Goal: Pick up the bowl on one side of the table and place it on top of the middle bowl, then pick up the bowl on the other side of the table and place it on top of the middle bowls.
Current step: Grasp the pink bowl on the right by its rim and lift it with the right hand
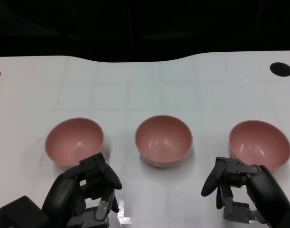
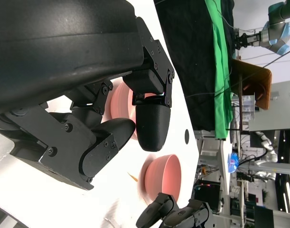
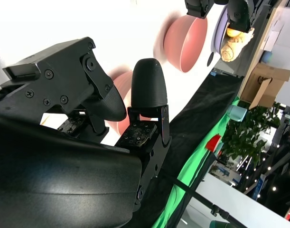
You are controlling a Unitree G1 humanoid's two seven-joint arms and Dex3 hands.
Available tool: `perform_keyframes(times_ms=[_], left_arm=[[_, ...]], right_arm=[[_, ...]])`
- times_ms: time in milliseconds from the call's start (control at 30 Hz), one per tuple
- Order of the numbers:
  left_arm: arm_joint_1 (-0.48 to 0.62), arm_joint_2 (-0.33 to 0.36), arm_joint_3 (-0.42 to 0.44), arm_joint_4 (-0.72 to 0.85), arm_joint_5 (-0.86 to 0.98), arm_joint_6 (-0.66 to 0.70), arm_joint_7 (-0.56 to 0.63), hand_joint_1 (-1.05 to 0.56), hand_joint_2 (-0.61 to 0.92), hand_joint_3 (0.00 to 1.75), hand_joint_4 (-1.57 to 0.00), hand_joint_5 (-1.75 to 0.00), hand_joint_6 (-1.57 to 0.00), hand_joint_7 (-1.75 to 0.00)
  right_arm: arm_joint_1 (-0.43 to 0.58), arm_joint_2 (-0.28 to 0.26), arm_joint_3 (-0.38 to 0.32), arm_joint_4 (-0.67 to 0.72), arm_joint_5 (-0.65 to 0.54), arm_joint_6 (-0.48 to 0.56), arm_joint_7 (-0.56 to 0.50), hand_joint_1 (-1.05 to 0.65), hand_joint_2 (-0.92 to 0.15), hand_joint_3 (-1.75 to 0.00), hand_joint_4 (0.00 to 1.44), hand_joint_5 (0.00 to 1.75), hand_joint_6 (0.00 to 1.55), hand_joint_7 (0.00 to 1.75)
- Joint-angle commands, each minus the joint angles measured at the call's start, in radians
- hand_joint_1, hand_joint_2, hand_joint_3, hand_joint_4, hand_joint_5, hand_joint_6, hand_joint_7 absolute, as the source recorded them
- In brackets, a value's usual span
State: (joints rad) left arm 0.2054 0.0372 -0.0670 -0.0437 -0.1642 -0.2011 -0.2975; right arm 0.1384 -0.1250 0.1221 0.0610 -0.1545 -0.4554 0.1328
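Note:
Three pink bowls stand in a row on the white table: the left bowl (image 1: 74, 141), the middle bowl (image 1: 163, 140) and the right bowl (image 1: 259, 144). My left hand (image 1: 88, 192) hovers just in front of the left bowl, fingers loosely bent and holding nothing. Just in front and to the left of the right bowl, my right hand (image 1: 237, 187) is also empty. In the left wrist view a pink bowl (image 2: 119, 102) shows behind my left hand (image 2: 111, 128). The right wrist view has a pink bowl (image 3: 120, 81) behind my right hand (image 3: 116, 104).
The white table (image 1: 145, 90) ends at a curved far edge against a dark backdrop. A black round hole (image 1: 280, 69) lies at the far right. Each wrist view shows another bowl (image 2: 161, 176) (image 3: 185, 42) farther along the row, and the other hand's fingertips.

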Motion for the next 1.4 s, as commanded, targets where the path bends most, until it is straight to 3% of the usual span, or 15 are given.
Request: perform_keyframes(times_ms=[33,367,567,700,867,1000,1200,1400], left_arm=[[-0.002,0.013,0.008,-0.005,0.002,-0.001,0.000,-0.10,0.51,1.24,-0.77,-1.75,-0.69,-1.52],[-0.003,0.013,0.007,-0.004,0.003,0.002,0.000,-0.10,0.51,1.25,-0.77,-1.75,-0.69,-1.52],[-0.002,0.013,0.007,-0.004,0.007,-0.005,0.002,-0.10,0.50,1.25,-0.77,-1.75,-0.69,-1.52],[-0.005,0.013,0.009,0.000,0.000,-0.006,-0.004,-0.10,0.50,1.25,-0.77,-1.75,-0.69,-1.52],[-0.006,0.014,0.010,0.000,-0.001,-0.004,-0.004,-0.10,0.50,1.25,-0.77,-1.75,-0.69,-1.52],[-0.012,0.015,0.010,0.004,0.002,-0.003,-0.002,-0.11,0.49,1.25,-0.77,-1.75,-0.69,-1.52],[-0.018,0.015,0.012,0.014,-0.001,-0.008,-0.006,-0.11,0.50,1.26,-0.77,-1.75,-0.69,-1.52],[-0.017,0.014,0.011,0.013,0.007,-0.007,0.002,-0.11,0.49,1.25,-0.77,-1.75,-0.69,-1.52]], right_arm=[[-0.009,-0.002,-0.016,-0.002,0.004,-0.017,-0.022,-0.14,-0.42,-1.13,0.71,1.41,0.73,1.10],[-0.020,-0.021,-0.031,0.003,0.002,-0.026,-0.037,-0.24,-0.66,-0.64,0.57,1.26,0.61,0.84],[-0.019,-0.032,-0.049,-0.020,-0.061,-0.021,-0.076,-0.35,-0.85,-0.20,0.42,1.02,0.42,0.68],[-0.025,-0.053,-0.060,-0.029,-0.145,-0.033,-0.125,-0.41,-0.88,-0.09,0.33,0.93,0.36,0.56],[-0.038,-0.085,-0.067,-0.026,-0.248,-0.049,-0.194,-0.49,-0.90,-0.02,0.30,0.84,0.37,0.45],[-0.040,-0.114,-0.069,-0.066,-0.323,0.005,-0.209,-0.56,-0.91,-0.01,0.23,0.83,0.34,0.38],[-0.025,-0.153,-0.068,-0.221,-0.578,0.194,-0.232,-0.60,-0.88,0.00,0.14,0.73,0.28,0.25],[-0.014,-0.171,-0.053,-0.343,-0.729,0.372,-0.171,-0.61,-0.83,0.00,0.06,0.68,0.25,0.18]])
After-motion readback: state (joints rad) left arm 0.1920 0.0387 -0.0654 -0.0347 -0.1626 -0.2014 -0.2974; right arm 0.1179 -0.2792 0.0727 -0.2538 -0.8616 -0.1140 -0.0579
